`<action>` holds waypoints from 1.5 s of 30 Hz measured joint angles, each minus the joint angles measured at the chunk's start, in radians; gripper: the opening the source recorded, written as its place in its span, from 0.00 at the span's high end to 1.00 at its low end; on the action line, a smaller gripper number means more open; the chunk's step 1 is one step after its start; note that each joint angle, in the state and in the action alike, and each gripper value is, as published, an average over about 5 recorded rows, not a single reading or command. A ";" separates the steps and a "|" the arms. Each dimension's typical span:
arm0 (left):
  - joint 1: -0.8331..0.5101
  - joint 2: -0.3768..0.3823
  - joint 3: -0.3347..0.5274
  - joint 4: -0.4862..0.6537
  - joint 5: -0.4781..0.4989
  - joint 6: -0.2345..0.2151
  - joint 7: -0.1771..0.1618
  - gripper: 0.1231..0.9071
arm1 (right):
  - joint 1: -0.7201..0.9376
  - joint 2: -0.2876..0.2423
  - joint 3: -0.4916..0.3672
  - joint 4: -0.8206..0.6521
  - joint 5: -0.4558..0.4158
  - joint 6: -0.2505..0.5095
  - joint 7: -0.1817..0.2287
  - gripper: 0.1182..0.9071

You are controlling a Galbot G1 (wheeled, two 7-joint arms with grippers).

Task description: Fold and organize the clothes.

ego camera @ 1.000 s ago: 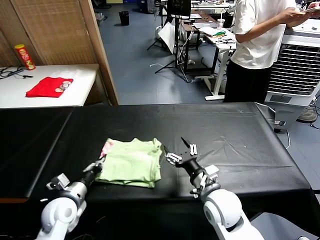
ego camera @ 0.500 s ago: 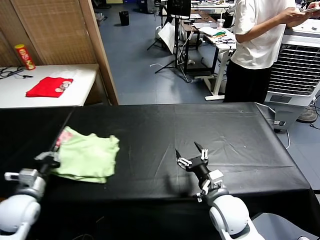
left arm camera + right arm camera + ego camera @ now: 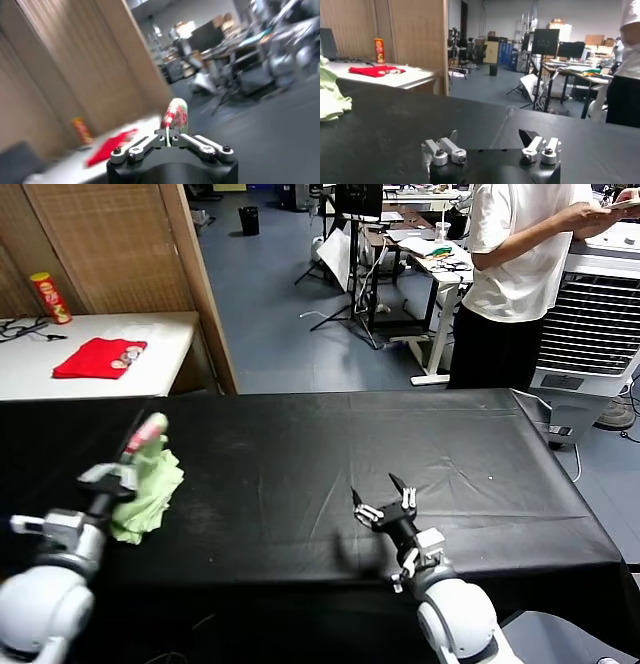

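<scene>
Your left end effector [image 3: 112, 481], clamped on the folded pale mint-green cotton T-shirt [image 3: 148, 479], has dragged it toward the black surface's [image 3: 420, 444] left edge; right end effector [image 3: 385, 502] idles open, and the fold isn't done yet.

The left wrist view is motion-blurred; the left hand [image 3: 169, 140] hides most of the T-shirt [image 3: 175, 114].

I see a red folded garment [image 3: 98, 357] and a red-and-yellow can [image 3: 48, 297] on the white side table [image 3: 150, 374]; a person in white shirt [image 3: 520, 264] stands beyond my black table [image 3: 400, 444]
</scene>
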 joint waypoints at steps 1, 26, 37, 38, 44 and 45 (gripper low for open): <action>-0.009 -0.022 0.035 -0.005 -0.026 0.006 -0.007 0.97 | -0.001 0.001 0.002 -0.002 0.000 0.000 0.000 0.14; -0.024 -0.303 0.426 0.059 0.194 -0.254 0.116 0.14 | 0.144 0.006 -0.119 -0.111 0.452 -0.220 0.038 0.14; 0.031 -0.292 0.361 0.034 0.204 -0.281 0.082 0.14 | 0.266 0.086 -0.195 -0.261 0.680 -0.264 0.117 0.34; 0.036 -0.293 0.356 0.032 0.204 -0.283 0.081 0.14 | 0.276 0.092 -0.199 -0.275 0.676 -0.258 0.114 0.40; 0.070 -0.295 0.323 0.027 0.204 -0.317 0.080 0.14 | 0.342 0.092 -0.234 -0.373 0.495 -0.141 0.000 0.82; 0.076 -0.296 0.317 0.027 0.204 -0.325 0.080 0.14 | 0.355 0.087 -0.241 -0.391 0.442 -0.112 -0.027 0.88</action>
